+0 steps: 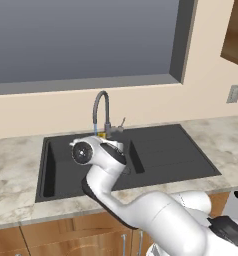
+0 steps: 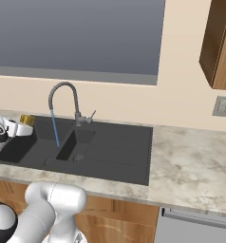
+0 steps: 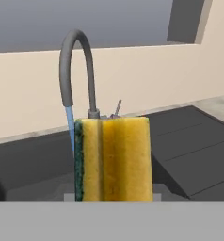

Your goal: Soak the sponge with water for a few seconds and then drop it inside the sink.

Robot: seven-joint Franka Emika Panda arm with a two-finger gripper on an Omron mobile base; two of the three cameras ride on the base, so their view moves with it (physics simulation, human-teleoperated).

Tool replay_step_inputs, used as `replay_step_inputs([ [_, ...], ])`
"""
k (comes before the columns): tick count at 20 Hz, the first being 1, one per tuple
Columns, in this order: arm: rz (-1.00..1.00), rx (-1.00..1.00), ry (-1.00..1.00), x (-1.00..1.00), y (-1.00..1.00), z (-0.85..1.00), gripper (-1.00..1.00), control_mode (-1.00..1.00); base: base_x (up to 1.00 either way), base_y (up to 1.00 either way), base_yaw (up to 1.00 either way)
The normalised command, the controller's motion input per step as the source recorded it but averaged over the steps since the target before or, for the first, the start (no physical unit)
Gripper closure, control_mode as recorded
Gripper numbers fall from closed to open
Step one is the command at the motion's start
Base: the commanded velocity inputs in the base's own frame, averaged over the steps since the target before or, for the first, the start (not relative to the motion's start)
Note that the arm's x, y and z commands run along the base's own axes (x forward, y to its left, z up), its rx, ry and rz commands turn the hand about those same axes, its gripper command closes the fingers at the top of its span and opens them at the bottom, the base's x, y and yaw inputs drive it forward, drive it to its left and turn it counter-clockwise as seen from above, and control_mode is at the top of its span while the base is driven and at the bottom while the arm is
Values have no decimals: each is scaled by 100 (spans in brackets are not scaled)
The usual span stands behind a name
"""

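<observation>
Left base view: the white arm rises from the lower right and reaches over the dark sink (image 1: 166,155), which is set into a marbled table (image 1: 226,135) under a window (image 1: 86,40). The grey gooseneck faucet (image 1: 102,107) arches over the left basin, and a short stretch of light-blue water (image 1: 95,129) shows under its spout. A small bit of the yellow sponge (image 1: 103,135) peeks out just beside that stream, above the arm's wrist, which hides the gripper itself.

Right base view: the gripper (image 2: 23,124) sits at the far left edge, above the left part of the sink (image 2: 119,152). The sponge (image 2: 27,119) is pinched at its tip, off the basin floor. The water (image 2: 54,128) falls from the faucet (image 2: 63,100) in a thin line to the right of the sponge, and the 2 look apart here. A wall outlet (image 2: 222,106) and a wooden cabinet (image 2: 219,47) are on the right.

Hand view: the sponge (image 3: 116,160) stands upright in the centre, yellow face toward the camera, green scrub layer along its left edge. The gripper is pressed together on it, though the sponge covers the fingertips. The water (image 3: 70,124) runs down just beside the green edge, behind it; contact cannot be told.
</observation>
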Motion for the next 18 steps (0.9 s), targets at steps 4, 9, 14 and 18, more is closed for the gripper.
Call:
replay_step_inputs([
  [4, -6, 0, -1, 0, -18, -23, 100, -100, 0, 0, 0],
  [9, -6, 0, -2, 0, -18, -40, 100, -100, 0, 0, 0],
  [14, -3, 0, 0, 0, -12, -11, 100, -100, 0, 0, 0],
  [18, -2, 0, 0, 0, -3, 0, 100, -100, 0, 0, 0],
])
